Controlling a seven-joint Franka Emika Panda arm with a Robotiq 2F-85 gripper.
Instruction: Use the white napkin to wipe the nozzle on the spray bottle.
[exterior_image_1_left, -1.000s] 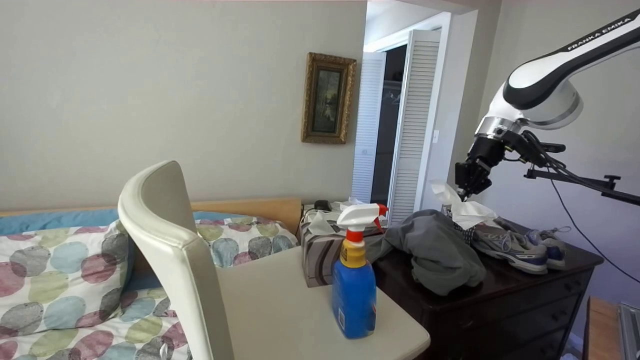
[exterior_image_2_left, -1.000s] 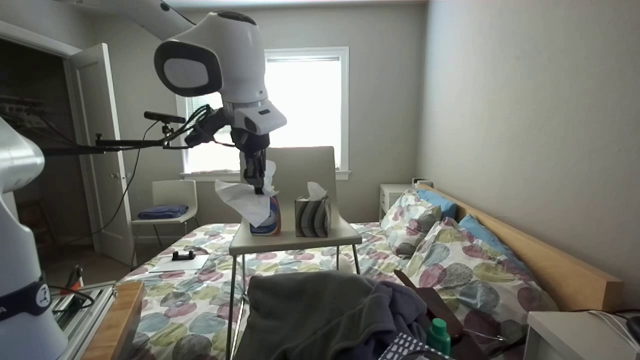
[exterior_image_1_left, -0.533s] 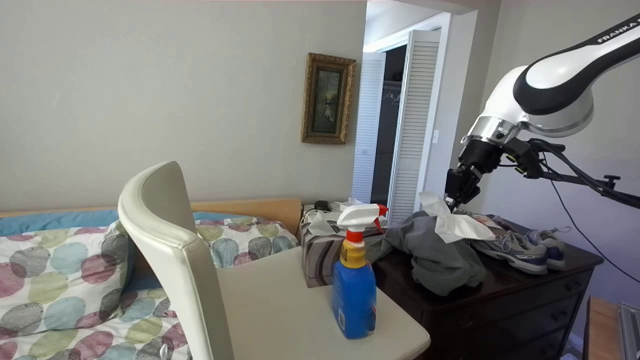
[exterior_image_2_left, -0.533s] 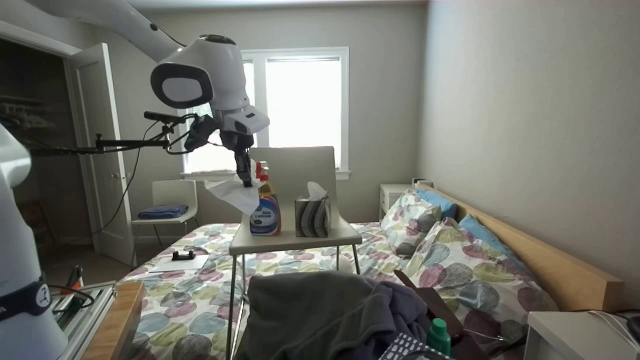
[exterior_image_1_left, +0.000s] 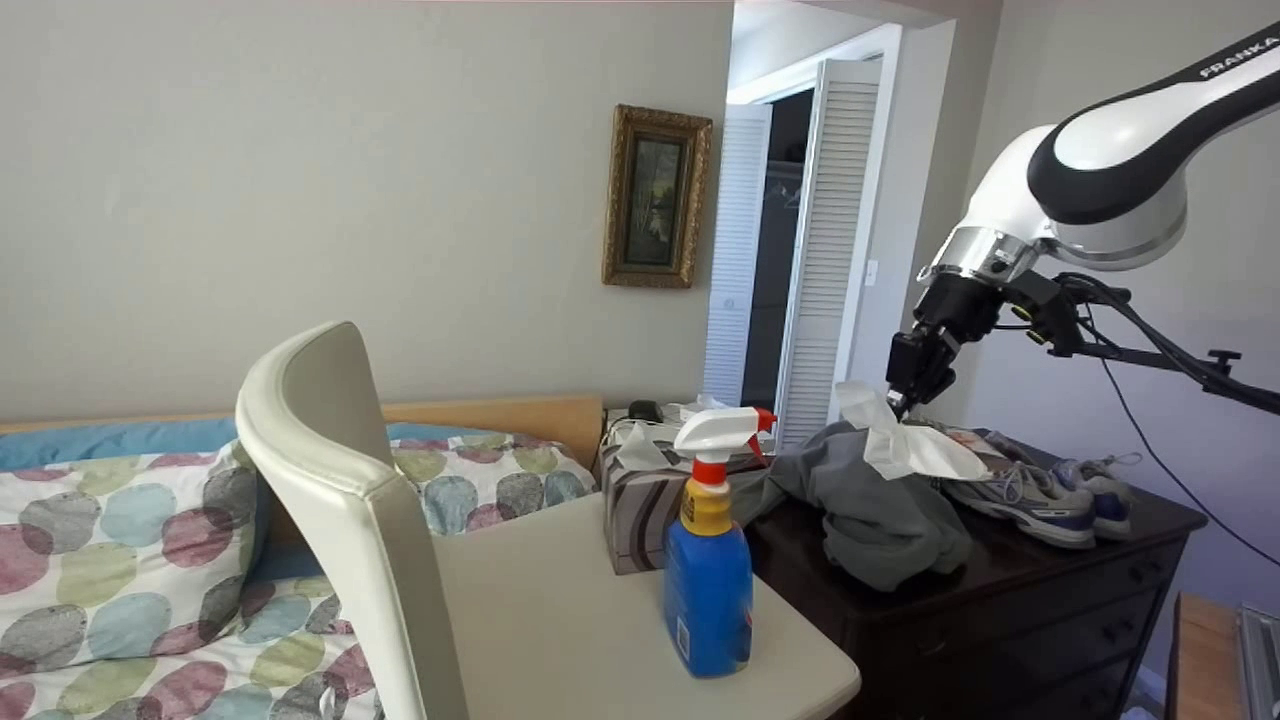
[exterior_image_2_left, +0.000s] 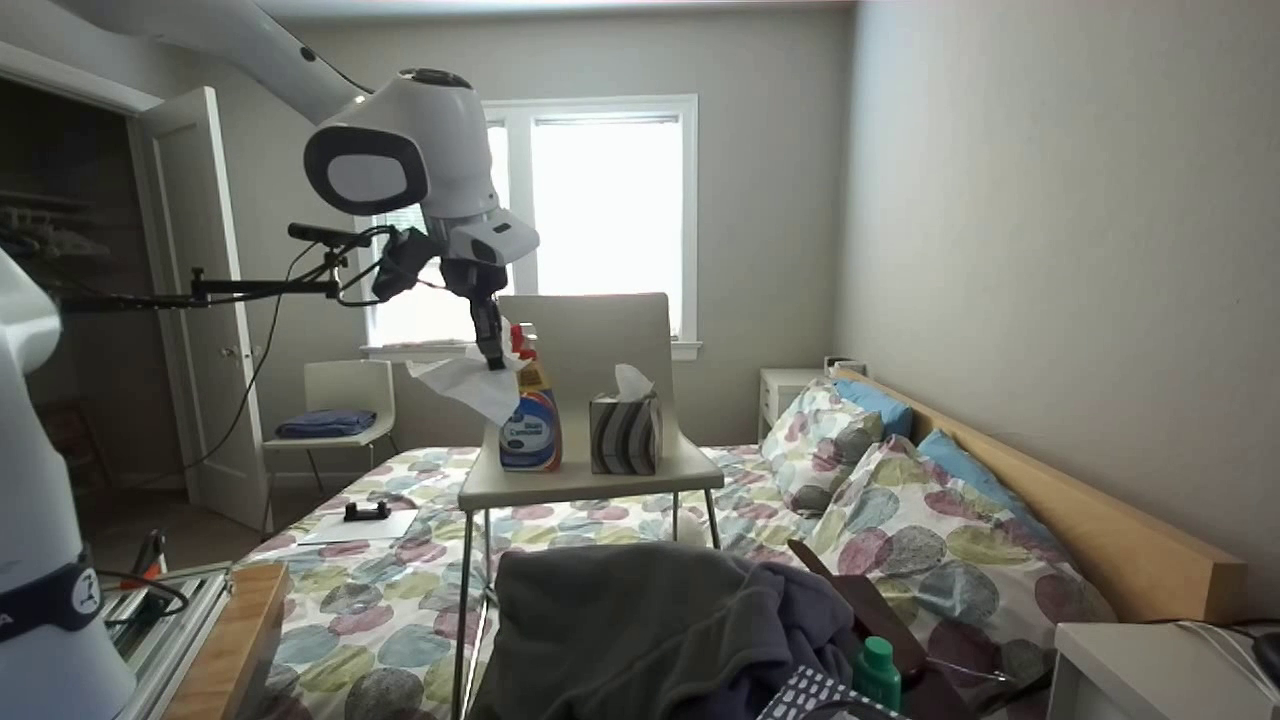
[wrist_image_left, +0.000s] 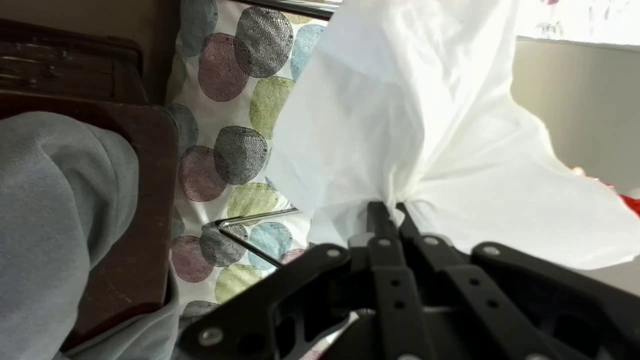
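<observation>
- Leftmost of what matters in an exterior view, the white napkin (exterior_image_2_left: 475, 388) has shifted left from where it masked much of the blue trigger spray bottle (exterior_image_2_left: 530, 432) a second ago; over the last half-second it has hardly moved.
- Next is my gripper (wrist_image_left: 392, 212), its fingers together and clamped on a pinch of the napkin, which fans out loosely past the tips. The hold looks secure to me.
- Just right of it, the red nozzle (exterior_image_2_left: 516, 338), hidden in this view a second ago, has come into sight. The napkin hangs near it; I can't tell whether they touch, so I don't count the wipe as done.
- Below the nozzle, the bottle stands upright on the pale chair (exterior_image_2_left: 685, 470), unmoved. I judge a small sideways stroke comes next, light enough not to tip it.
- Farther right, the striped tissue box (exterior_image_2_left: 625, 435) stands beside the bottle, unchanged, and out of that stroke's way, I think.
</observation>
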